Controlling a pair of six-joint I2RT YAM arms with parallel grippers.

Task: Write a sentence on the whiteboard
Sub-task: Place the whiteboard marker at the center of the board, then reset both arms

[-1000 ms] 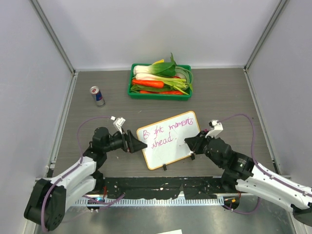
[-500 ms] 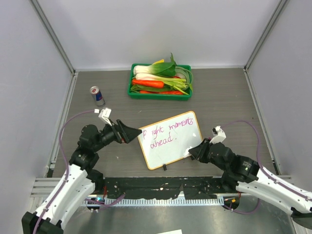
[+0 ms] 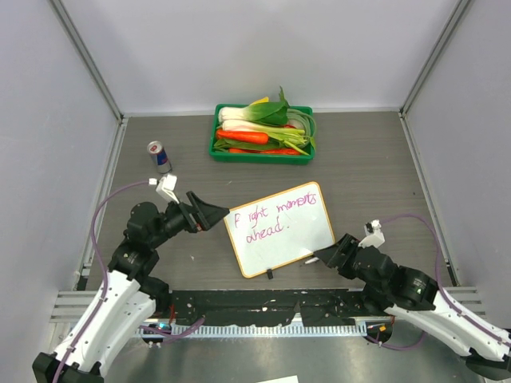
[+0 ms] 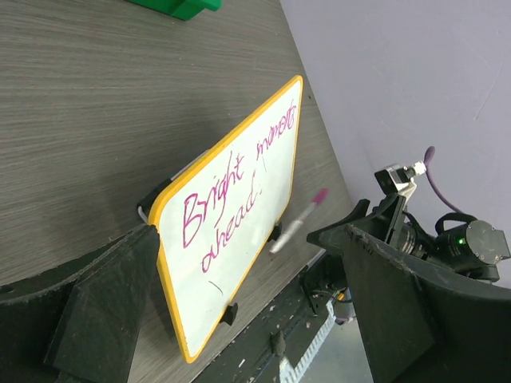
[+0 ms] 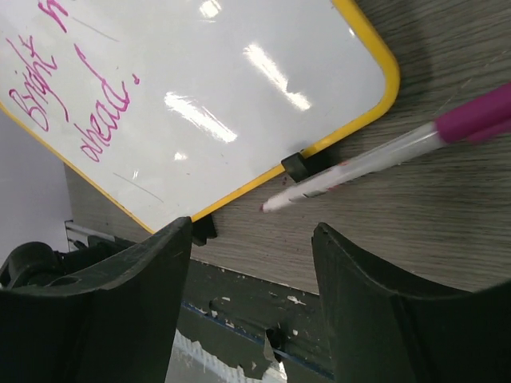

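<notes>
The whiteboard (image 3: 279, 233) stands propped up at a tilt on the table, yellow-rimmed, with two black clips on its near edge. The sentence (image 3: 275, 214) is in purple-magenta marker, two lines reading "Bright moments ahead" (image 4: 231, 199). My left gripper (image 3: 217, 215) is open and raised above the table, just off the board's left edge. My right gripper (image 3: 321, 257) is open just off the board's near right corner, holding nothing (image 5: 251, 231). A white marker with a magenta cap (image 5: 383, 155) is falling towards the table beyond its fingertips, beside a clip (image 5: 299, 166).
A green tray (image 3: 259, 159) of vegetables stands at the back centre. A small drink can (image 3: 159, 156) stands at the back left. A black strip (image 3: 263, 307) runs along the table's near edge. Grey walls close in both sides and the back.
The right gripper opened, let go of the marker, which is now falling towards the table, and drew back to the near right. The left gripper backed off the board's left edge.
</notes>
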